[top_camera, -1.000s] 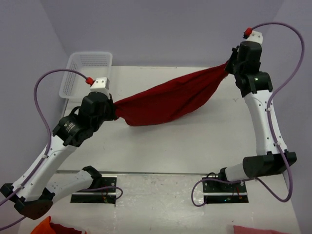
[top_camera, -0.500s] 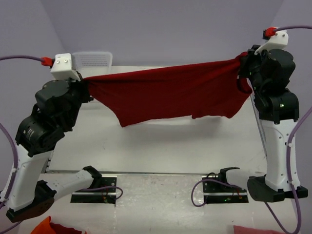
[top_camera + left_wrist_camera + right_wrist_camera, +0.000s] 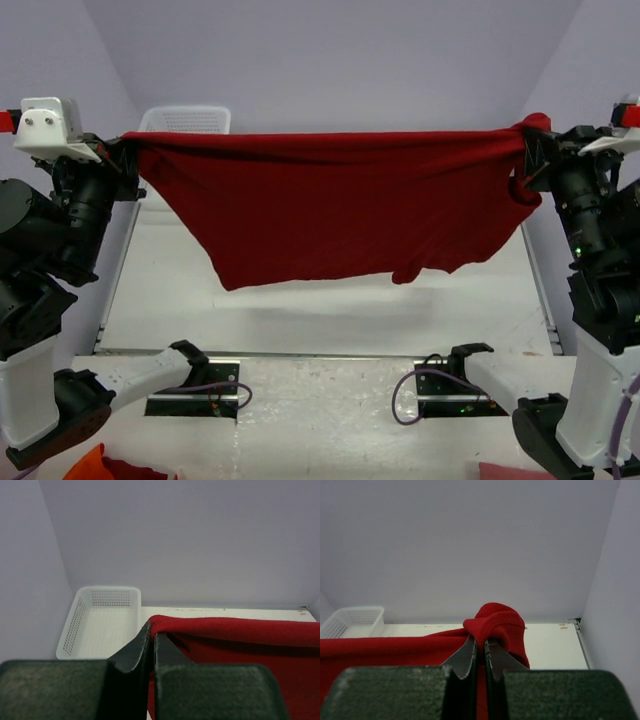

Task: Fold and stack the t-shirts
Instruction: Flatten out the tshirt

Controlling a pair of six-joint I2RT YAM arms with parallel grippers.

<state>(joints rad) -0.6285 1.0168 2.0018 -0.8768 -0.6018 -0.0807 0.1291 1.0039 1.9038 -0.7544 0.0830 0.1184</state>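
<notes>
We hold the dark red cloth t-shirt (image 3: 340,215) spread mid-air, left hand (image 3: 128,152) & right hand (image 3: 527,155) clenched on its corners; no fold/stack yet.

T-shirt (image 3: 340,210): plain dark red, no print. Basket (image 3: 100,625): white, perforated mesh pattern. Table (image 3: 300,310): white. Walls (image 3: 330,60): pale lilac-grey. Left pincer (image 3: 151,630) and right pincer (image 3: 480,647): black. Left arm (image 3: 25,390) and right arm (image 3: 600,400): white shells, black joints. Cable (image 3: 396,402): purple. Bottom-left cloth (image 3: 95,468): orange-red. Bottom-right cloth (image 3: 520,472): pinkish red.
</notes>
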